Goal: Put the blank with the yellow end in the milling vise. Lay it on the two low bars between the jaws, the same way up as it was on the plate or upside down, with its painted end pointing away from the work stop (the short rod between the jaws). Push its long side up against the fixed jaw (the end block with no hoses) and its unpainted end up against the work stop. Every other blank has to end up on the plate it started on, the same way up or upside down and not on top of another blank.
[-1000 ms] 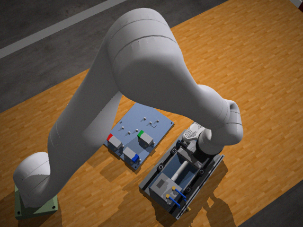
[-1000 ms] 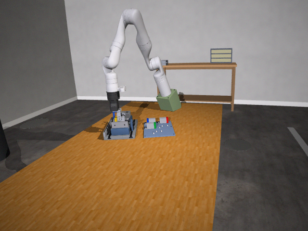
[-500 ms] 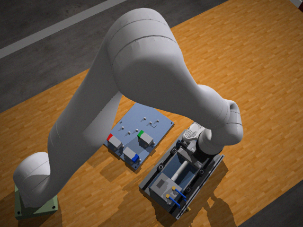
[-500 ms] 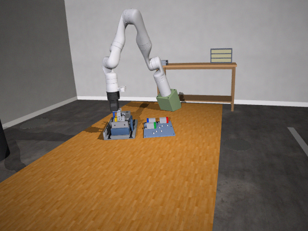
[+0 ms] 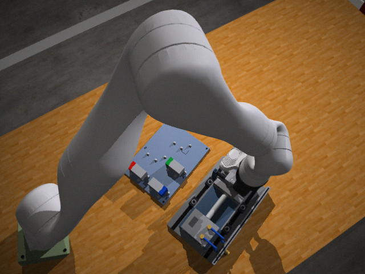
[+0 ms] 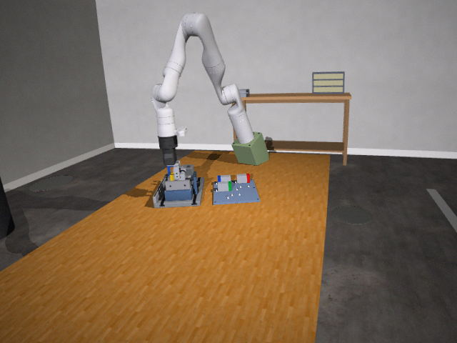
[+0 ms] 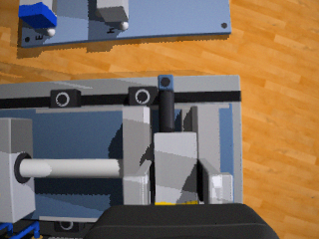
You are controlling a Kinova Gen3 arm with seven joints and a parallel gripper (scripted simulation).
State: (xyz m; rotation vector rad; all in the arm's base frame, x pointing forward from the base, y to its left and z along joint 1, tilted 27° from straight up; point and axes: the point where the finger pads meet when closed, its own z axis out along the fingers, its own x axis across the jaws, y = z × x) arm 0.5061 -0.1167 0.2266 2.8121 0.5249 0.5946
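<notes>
Your yellow-ended blank [image 6: 171, 177] [image 7: 175, 166] is inside the vise [image 5: 174, 222] [image 6: 199, 199] [image 7: 237, 149], in the slot between the moving plate [image 5: 227, 190] [image 7: 135, 139] and the fixed jaw [image 6: 178, 184] [image 7: 204, 129]. The gripper [image 5: 248, 182] [image 6: 174, 173] [image 7: 175, 173] comes down from above, its 2 jaws standing part-way open, and I judge them shut on the blank's 2 long sides.

What matters to you now is the line of that long axis. It runs along the slot, parallel to the fixed jaw's face, with the plain end toward the work stop [image 5: 220, 176] [image 7: 166, 111] and the yellow end pointing away, as you need. In the wrist view the plain end looks right at the rod's tip; you cannot confirm contact there. Nor can you tell whether the long side meets the fixed jaw, or whether the underside rests on the 2 bars.

Check those 3 contacts before you let go. If you open while the blank is skewed or high, it could drop crooked or drift off the stop. The 3 other blanks, red, blue and green, sit apart on the plate [image 5: 200, 150] [image 6: 241, 197] [image 7: 174, 15], so leave them alone.

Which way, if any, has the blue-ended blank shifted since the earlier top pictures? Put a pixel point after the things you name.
No, no visible shift: the blue-ended blank [image 5: 157, 186] [image 7: 38, 16] keeps its place by the blue plate's [image 5: 194, 157] [image 7: 174, 22] corner hole.
</notes>
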